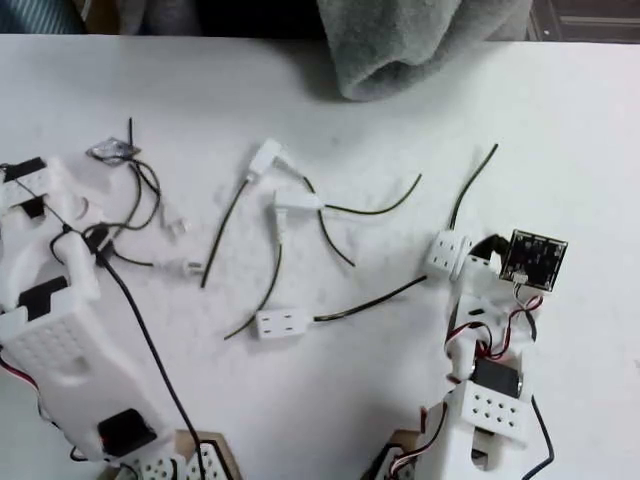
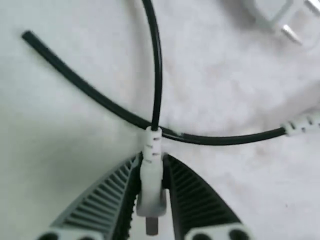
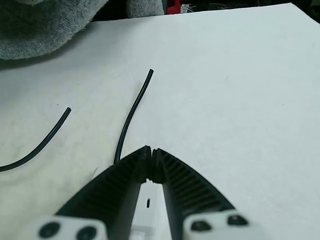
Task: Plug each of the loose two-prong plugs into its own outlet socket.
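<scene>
White tabletop (image 1: 330,400): left tool (image 2: 151,162) clamps a plug (image 2: 150,192), probably light and rigid, by its body; right tool (image 3: 151,152) is shut on nothing above an outlet socket (image 3: 145,205); cords (image 2: 157,60) look limp.

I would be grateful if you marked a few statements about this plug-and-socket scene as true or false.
1. The left gripper is shut on a plug. True.
2. The right gripper is open and empty. False: it is empty but shut, above a white outlet socket.
3. A grey cloth lies at the far edge of the table. True.
4. The mid-table socket has a plug in it. False: its holes are bare.
</scene>
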